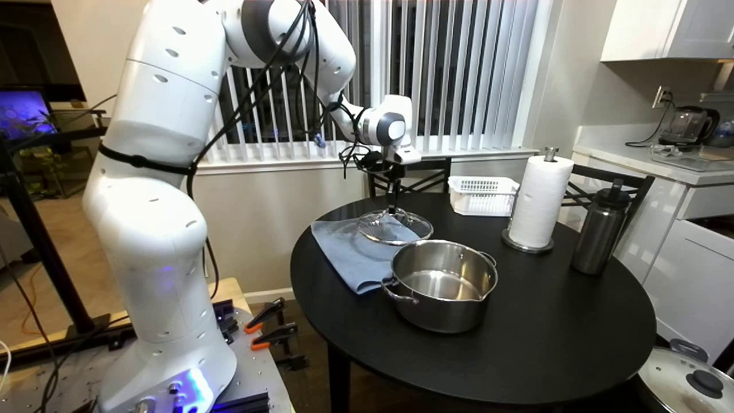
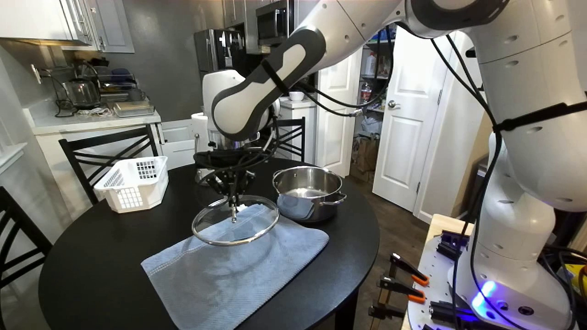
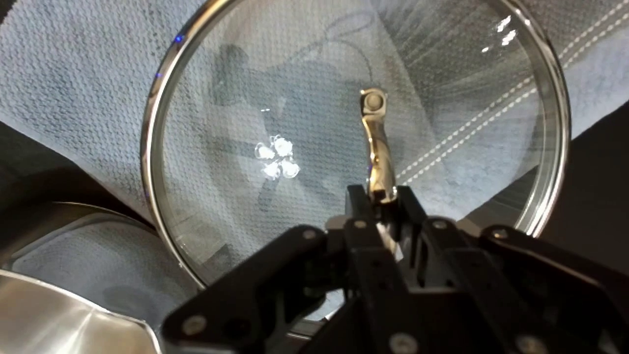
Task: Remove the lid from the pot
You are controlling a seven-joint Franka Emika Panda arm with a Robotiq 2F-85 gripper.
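The round glass lid [image 3: 295,123] with its metal rim is off the pot, over a blue cloth [image 2: 238,284] on the table. My gripper [image 3: 381,194] is shut on the lid's shiny metal handle [image 3: 377,142], pinched between the black fingertips. In both exterior views the lid [image 1: 416,226] [image 2: 257,224] lies beneath the downward-pointing gripper [image 1: 392,210] [image 2: 233,208]. Whether the rim touches the cloth I cannot tell. Uncovered beside it stands the steel pot [image 1: 441,312] [image 2: 293,204], its bare inside showing. Part of the pot [image 3: 59,314] also appears at lower left in the wrist view.
On the round black table [image 1: 545,344] are a white basket [image 1: 481,198], a paper towel roll [image 1: 542,201] and a dark metal bottle [image 1: 601,232]. Chairs [image 2: 110,151] stand around its edge. Clamps [image 1: 269,327] sit on the robot's bench.
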